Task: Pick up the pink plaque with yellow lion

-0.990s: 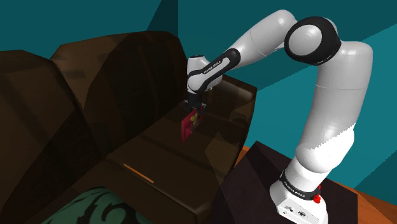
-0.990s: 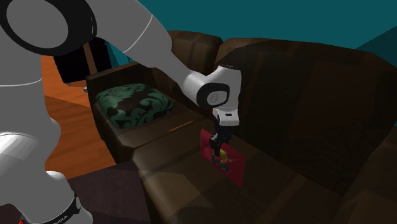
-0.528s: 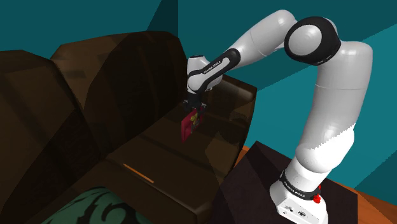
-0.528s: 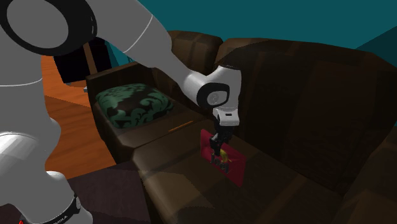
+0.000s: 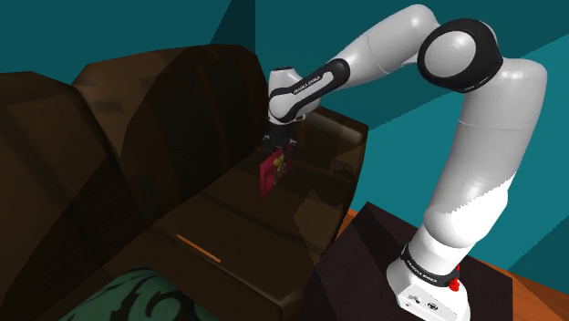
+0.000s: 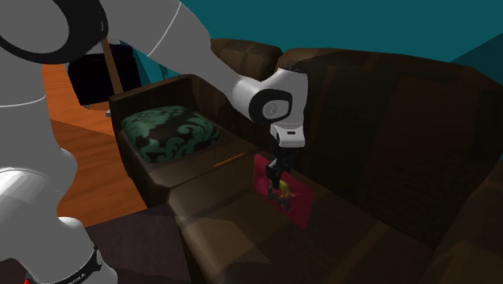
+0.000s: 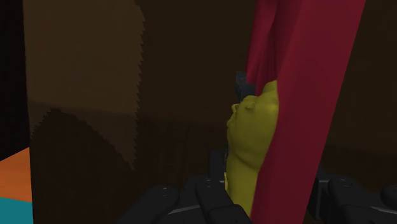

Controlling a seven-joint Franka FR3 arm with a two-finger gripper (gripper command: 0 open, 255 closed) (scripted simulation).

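A dark pink plaque (image 5: 271, 173) with a yellow lion figure on its face hangs upright just above the brown sofa seat (image 5: 228, 214). My gripper (image 5: 276, 151) is shut on its upper edge. From the second exterior view the plaque (image 6: 287, 194) shows its face and hangs below the gripper (image 6: 276, 173), close to the sofa's backrest. Up close, the pink slab (image 7: 299, 108) and the yellow lion (image 7: 249, 143) stand between my black fingers (image 7: 164, 197), clasped at the gripper (image 7: 254, 198).
The brown sofa's backrest (image 6: 379, 137) rises right behind the plaque. A green patterned cushion (image 6: 169, 129) lies further along the seat, and a thin orange strip (image 6: 229, 160) lies between it and the plaque. The black stand (image 5: 365, 264) sits on an orange floor.
The arm has risen, and the plaque has come up a little from the seat with the gripper still shut on it.
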